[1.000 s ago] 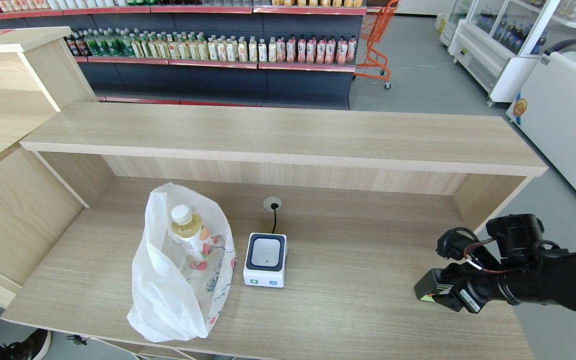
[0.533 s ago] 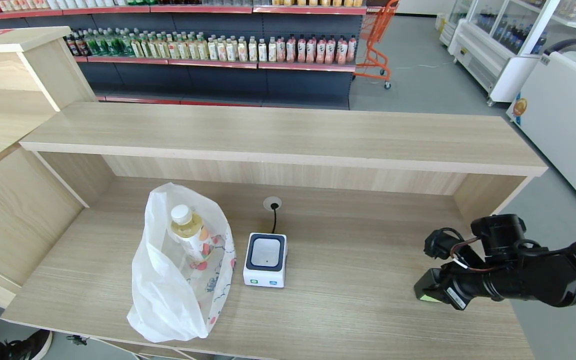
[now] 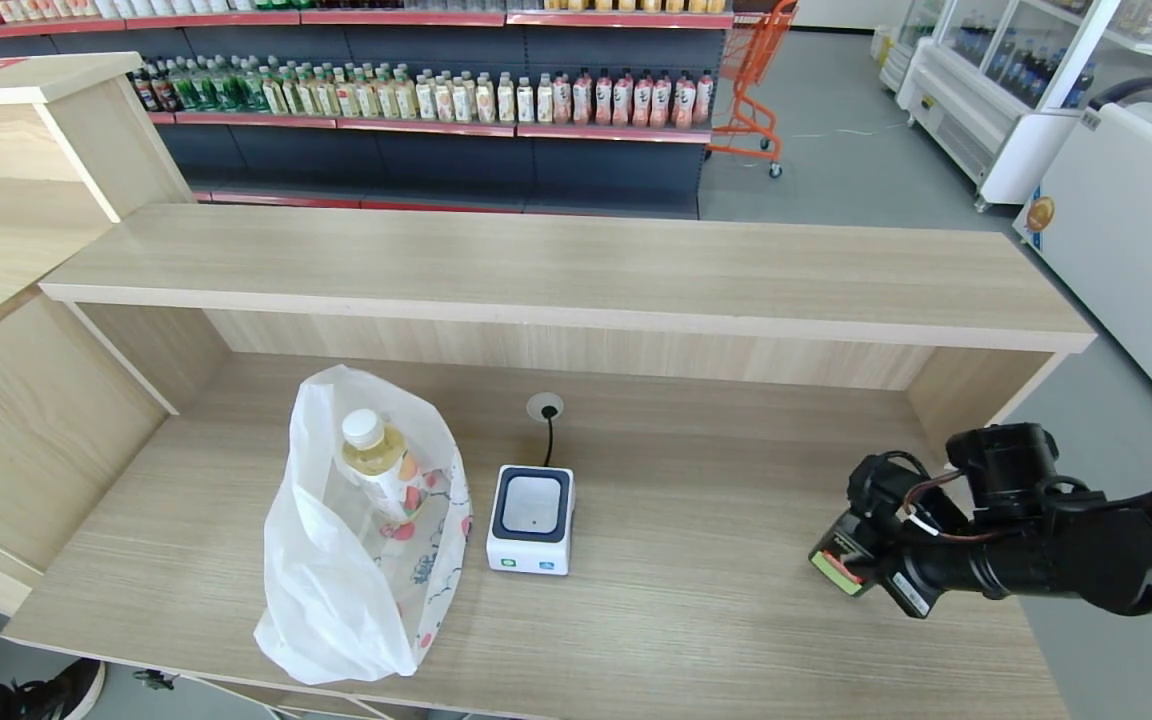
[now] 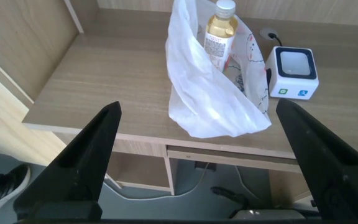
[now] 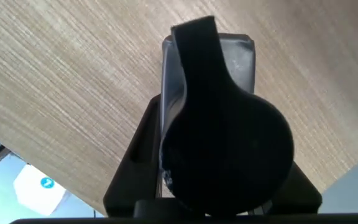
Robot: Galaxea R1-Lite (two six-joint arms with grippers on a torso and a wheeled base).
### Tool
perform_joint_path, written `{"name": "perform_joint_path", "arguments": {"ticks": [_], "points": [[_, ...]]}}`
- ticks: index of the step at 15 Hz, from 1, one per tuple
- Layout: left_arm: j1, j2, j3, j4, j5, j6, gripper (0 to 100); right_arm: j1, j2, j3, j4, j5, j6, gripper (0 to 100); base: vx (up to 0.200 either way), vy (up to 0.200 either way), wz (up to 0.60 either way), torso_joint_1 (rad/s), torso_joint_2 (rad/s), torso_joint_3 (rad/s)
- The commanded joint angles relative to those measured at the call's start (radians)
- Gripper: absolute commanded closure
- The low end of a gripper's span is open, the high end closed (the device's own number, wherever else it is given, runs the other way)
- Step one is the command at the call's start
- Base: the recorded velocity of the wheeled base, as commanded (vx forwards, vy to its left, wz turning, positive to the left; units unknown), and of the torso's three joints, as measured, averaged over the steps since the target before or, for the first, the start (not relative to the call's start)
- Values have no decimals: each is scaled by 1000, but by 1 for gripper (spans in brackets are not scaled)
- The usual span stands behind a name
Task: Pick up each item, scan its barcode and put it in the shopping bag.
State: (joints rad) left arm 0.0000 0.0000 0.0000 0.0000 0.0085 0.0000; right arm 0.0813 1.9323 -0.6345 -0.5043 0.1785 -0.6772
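Fingers (image 5: 197,56) of the right gripper (image 3: 848,552) are clamped on a small dark box (image 3: 833,567), with 1 black finger lying across its grey face in the right wrist view. The box is tilted, its red and green edge showing, low over the right part of the wooden counter (image 3: 696,610); whether it touches the wood I cannot tell. Well to its left stands the white scanner (image 3: 531,518), and just beside that is the white shopping bag (image 3: 336,590) with 1 bottle (image 3: 379,468) upright inside. The left gripper (image 4: 199,112) hangs off the counter's near edge, its 2 fingers wide apart.
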Motion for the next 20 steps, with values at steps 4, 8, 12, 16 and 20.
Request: {"name": "perform_joint_path", "arguments": {"ticks": [4,8,12,16,20], "points": [[0,2,0,0,-1,-2,0,-64,-414,300,-255,16,-114,100,0,0,0,0,0,0],[0,2,0,0,-1,-2,0,43,-484,334,-240,357,-757,100,0,0,0,0,0,0],[0,2,0,0,-1,-2,0,341,-434,306,-125,435,-1406,100,0,0,0,0,0,0],[-2,2,0,0,-1,-2,0,442,-386,276,-134,400,-1613,100,0,0,0,0,0,0],[0,2,0,0,1,-2,0,630,-233,229,-332,449,-1717,100,0,0,0,0,0,0]]}}
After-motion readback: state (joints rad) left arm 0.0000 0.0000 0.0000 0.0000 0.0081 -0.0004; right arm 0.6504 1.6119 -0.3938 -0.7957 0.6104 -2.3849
